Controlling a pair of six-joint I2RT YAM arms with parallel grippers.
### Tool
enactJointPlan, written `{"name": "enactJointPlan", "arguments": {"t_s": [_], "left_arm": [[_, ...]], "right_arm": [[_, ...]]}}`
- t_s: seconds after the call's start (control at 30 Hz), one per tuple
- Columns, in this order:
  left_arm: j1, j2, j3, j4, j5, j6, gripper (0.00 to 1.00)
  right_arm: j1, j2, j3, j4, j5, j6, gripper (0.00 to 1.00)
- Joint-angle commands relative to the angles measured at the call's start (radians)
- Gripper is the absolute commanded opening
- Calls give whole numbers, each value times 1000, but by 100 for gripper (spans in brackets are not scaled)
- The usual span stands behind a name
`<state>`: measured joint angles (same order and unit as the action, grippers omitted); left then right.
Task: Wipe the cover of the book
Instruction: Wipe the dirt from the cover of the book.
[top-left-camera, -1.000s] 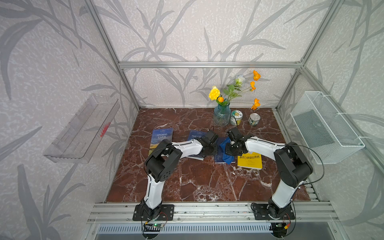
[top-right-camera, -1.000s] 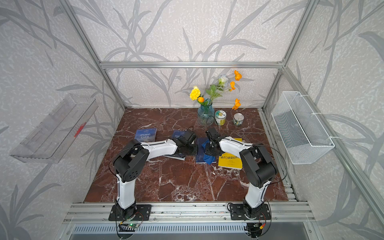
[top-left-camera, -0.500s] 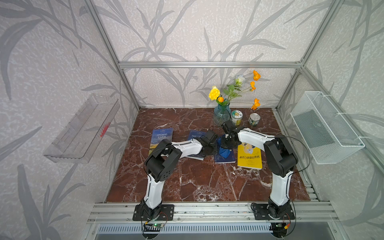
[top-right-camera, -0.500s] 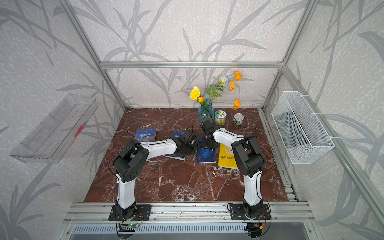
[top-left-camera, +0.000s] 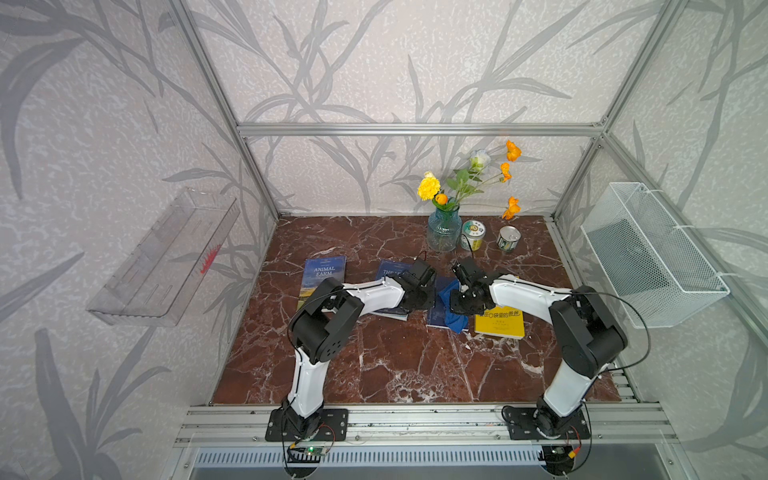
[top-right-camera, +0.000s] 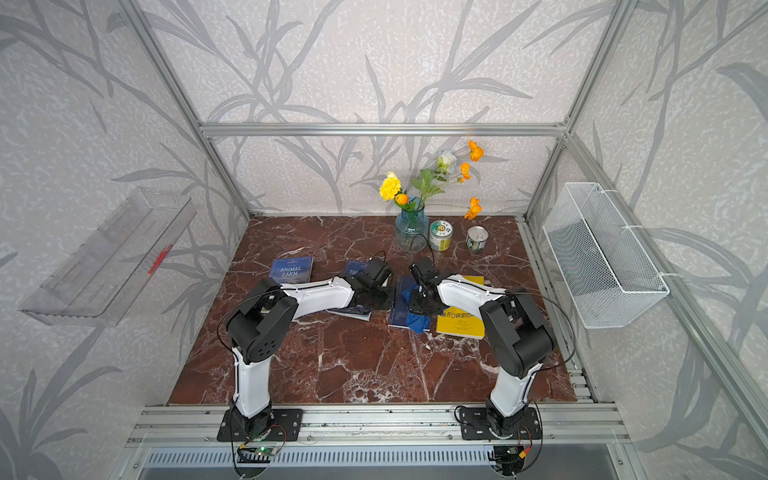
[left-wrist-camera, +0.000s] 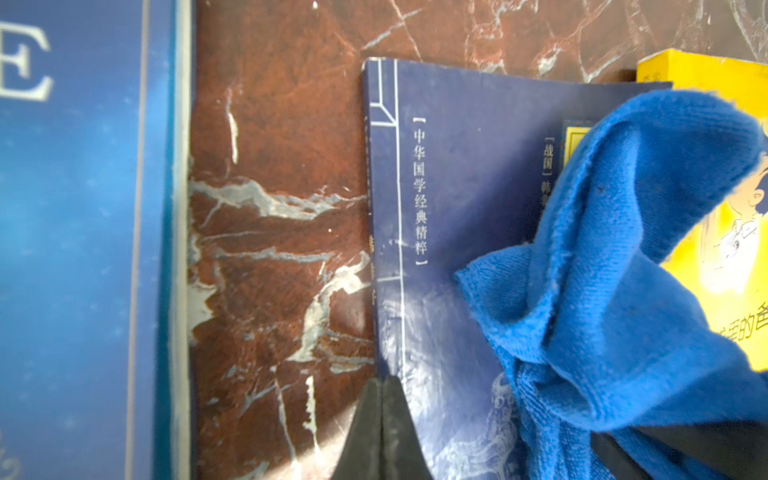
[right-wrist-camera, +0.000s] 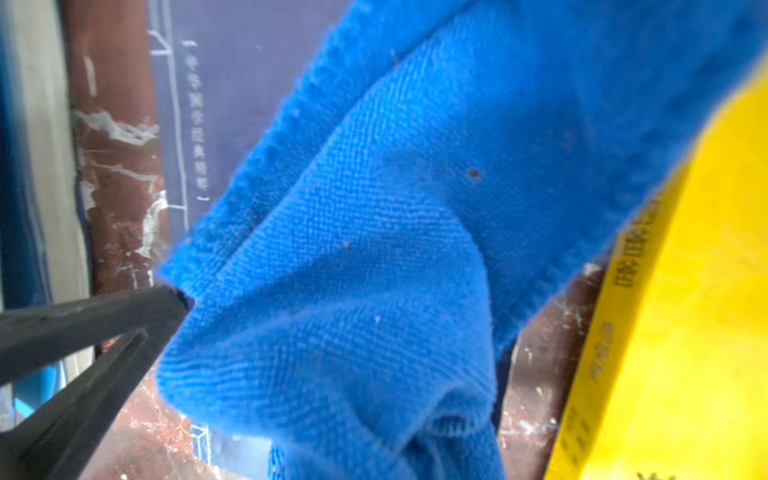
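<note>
The dark navy book (top-left-camera: 436, 311) with white Chinese lettering lies flat mid-table, also seen in the left wrist view (left-wrist-camera: 465, 199). A crumpled blue cloth (top-left-camera: 451, 291) rests on its cover and hangs over its front edge. My right gripper (top-left-camera: 457, 299) is shut on the cloth (right-wrist-camera: 374, 249), which hides its jaws. My left gripper (left-wrist-camera: 382, 380) is shut and empty, its tips pressing on the book's left edge. In both top views the two grippers face each other across the book (top-right-camera: 400, 307).
A yellow book (top-left-camera: 498, 324) lies right beside the navy one. Under my left arm is a blue book (top-left-camera: 390, 272), with "Animal Farm" (top-left-camera: 324, 276) further left. A flower vase (top-left-camera: 444, 232) and two cans (top-left-camera: 473, 235) (top-left-camera: 509, 238) stand behind. A wire basket (top-left-camera: 648, 257) hangs on the right wall.
My right gripper swept the cloth toward the back of the book, then came back toward its middle. My left gripper stayed at the book's edge and closed fully.
</note>
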<state>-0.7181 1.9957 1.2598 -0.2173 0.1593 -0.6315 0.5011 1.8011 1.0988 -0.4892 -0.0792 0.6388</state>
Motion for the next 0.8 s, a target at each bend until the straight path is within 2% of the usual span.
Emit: {"name": "enactJointPlan", "arguments": {"t_s": [0.0,0.13,0.2,0.37,0.57,0.67,0.77], "left_arm": [[0,70,-21,-114,-20,3,2],[0,69,-25,-111,-20,0,2],[0,71,-24,-108,-16,-1,2],[0,73,-22,-113,-17,-1,2],[0,77,-19,-117,-17,-1,2],[0,73,-21,-115,-16,-1,2],[0,72,-22,-113,-17,0,2]], "right_arm": [[-66,163,47,-117,29,-29,5],[-79,290,213,-189,68,-58,5],[-75,310,246,-218,61,-66,5],[-17,184,141,-228,120,-74,5],[76,18,-55,-210,123,-28,5],[58,-8,-124,-152,100,-7,5],[-10,51,-75,-167,99,-36,5]]}}
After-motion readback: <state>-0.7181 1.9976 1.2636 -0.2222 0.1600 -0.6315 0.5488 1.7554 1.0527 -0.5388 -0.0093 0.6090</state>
